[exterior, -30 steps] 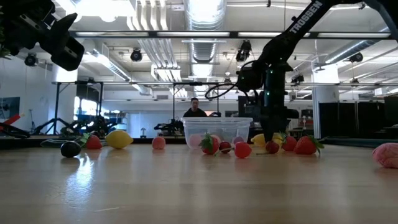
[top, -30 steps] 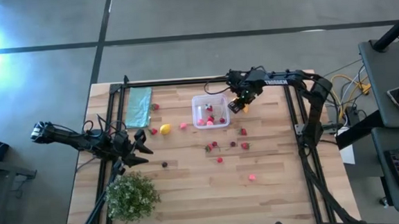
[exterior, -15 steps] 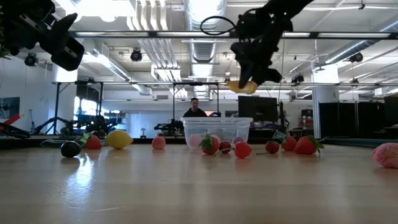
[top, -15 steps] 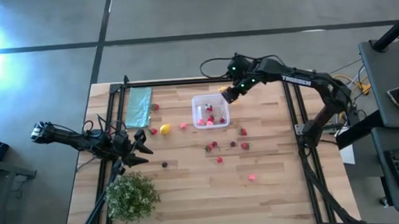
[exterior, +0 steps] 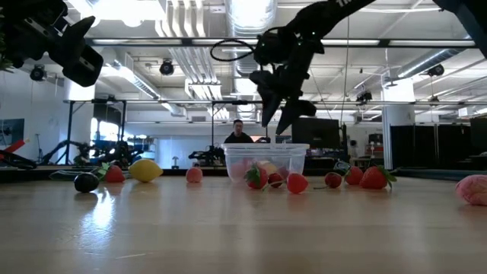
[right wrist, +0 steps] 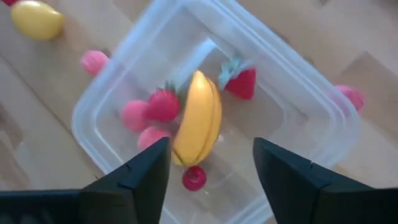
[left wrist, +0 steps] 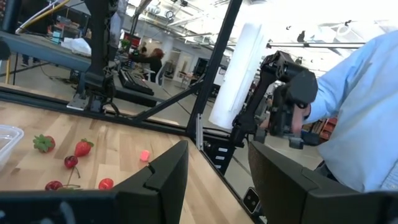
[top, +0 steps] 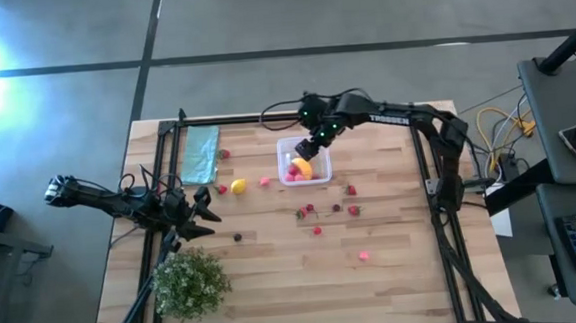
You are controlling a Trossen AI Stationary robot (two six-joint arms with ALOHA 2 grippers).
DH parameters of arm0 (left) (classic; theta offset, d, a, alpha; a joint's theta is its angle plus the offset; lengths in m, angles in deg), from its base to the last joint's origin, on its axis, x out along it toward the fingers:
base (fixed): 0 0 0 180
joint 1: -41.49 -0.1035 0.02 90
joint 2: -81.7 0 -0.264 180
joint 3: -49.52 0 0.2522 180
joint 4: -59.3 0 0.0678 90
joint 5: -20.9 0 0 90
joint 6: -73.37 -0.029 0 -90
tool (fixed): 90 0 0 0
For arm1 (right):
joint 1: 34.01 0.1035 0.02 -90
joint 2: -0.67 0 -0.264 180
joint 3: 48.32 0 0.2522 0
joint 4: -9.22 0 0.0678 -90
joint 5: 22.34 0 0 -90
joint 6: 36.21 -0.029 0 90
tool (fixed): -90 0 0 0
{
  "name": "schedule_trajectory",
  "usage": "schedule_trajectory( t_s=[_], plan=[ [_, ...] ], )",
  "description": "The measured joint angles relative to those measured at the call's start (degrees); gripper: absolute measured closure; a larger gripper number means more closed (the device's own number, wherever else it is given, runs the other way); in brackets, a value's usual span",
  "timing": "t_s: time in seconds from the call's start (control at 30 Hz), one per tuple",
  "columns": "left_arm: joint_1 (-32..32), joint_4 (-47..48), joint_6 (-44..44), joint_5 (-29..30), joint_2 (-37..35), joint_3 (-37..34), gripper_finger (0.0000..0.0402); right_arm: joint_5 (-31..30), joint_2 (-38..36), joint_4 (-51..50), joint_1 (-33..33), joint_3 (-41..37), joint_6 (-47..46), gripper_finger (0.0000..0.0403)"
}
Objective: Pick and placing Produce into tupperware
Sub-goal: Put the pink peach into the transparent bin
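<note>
The clear tupperware (top: pixel 303 167) stands at the far middle of the table and holds red and pink pieces. The yellow banana (right wrist: pixel 198 118) is in it on top of them, touching neither finger. My right gripper (right wrist: pixel 211 155) hangs open just above the box, pointing steeply down (exterior: pixel 278 114). Loose produce lies on the wood: a lemon (top: pixel 237 186), a pink piece (top: pixel 265 182), strawberries (top: pixel 350 190), a dark piece (top: pixel 238 237). My left gripper (left wrist: pixel 217 168) waits open at the table's left edge (top: pixel 203 209).
A teal cloth (top: pixel 200 154) lies at the far left and a green leafy bush (top: pixel 190 283) stands at the near left. Black frame rails (top: pixel 265 117) run along the table's far and side edges. A person in a light blue sleeve (left wrist: pixel 360 112) stands beyond the table.
My right gripper has risen from the wood at the tupperware's right with the banana and swung toward the table's left, over the box. There it has opened and let go. The banana is now inside the tupperware.
</note>
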Motion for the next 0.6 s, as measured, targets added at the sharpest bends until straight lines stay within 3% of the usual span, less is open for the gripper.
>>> schedule_trajectory(
  t_s=[0.13,0.3,0.5,0.6],
  plan=[
    [0.0,0.0,0.0,-0.06,-0.02,0.0,0.0246,-2.41,-1.14,-1.8,-2.23,2.57,-0.62,0.0147],
    [0.0,0.0,-0.02,-0.2,0.0,0.0,0.0246,-3.04,-1.27,-10.55,-10.96,5.09,-3.67,0.0139],
    [-0.01,0.0,0.0,-0.19,0.0,0.0,0.0246,5.91,-1.27,-10.56,-18.86,1.3,-11.74,0.0147],
    [-0.01,0.0,-0.02,-0.17,-0.02,0.0,0.0246,6.44,-1.25,-7.78,-19.7,-1.09,-15.67,0.0147]
  ],
)
